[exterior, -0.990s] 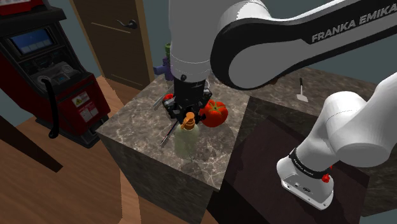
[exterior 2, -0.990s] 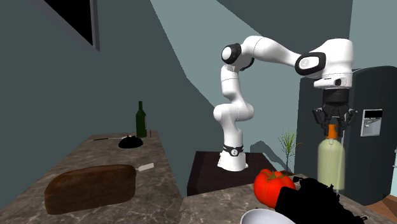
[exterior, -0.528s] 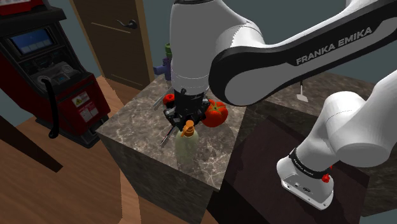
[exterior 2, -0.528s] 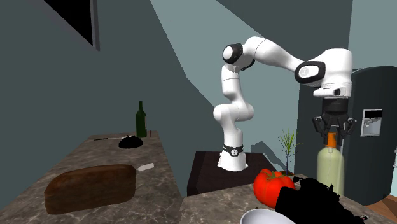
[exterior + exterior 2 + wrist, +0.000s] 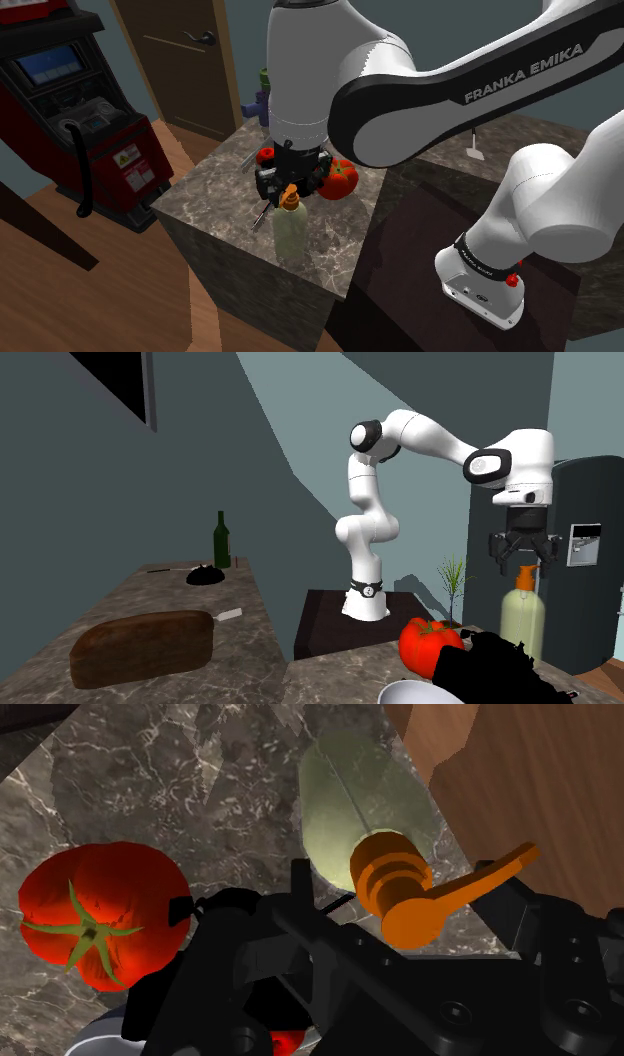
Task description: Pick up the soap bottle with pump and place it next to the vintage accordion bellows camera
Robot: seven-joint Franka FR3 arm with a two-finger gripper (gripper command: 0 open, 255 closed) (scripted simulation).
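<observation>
Dark marbled countertop (image 5: 210, 200). Standing on it: 1 pale green pump bottle (image 5: 290, 228), upright near the front edge; 1 red tomato (image 5: 340, 177); 1 black camera (image 5: 495, 667) just beside the tomato.

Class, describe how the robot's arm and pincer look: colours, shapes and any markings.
The arm is made of rounded, glossy white segments with dark joints. Black capital lettering on one segment reads FRANKA EMIKA. Near its foot are a dark band and a small red dot. The pincer is all black, with two fingers.
</observation>
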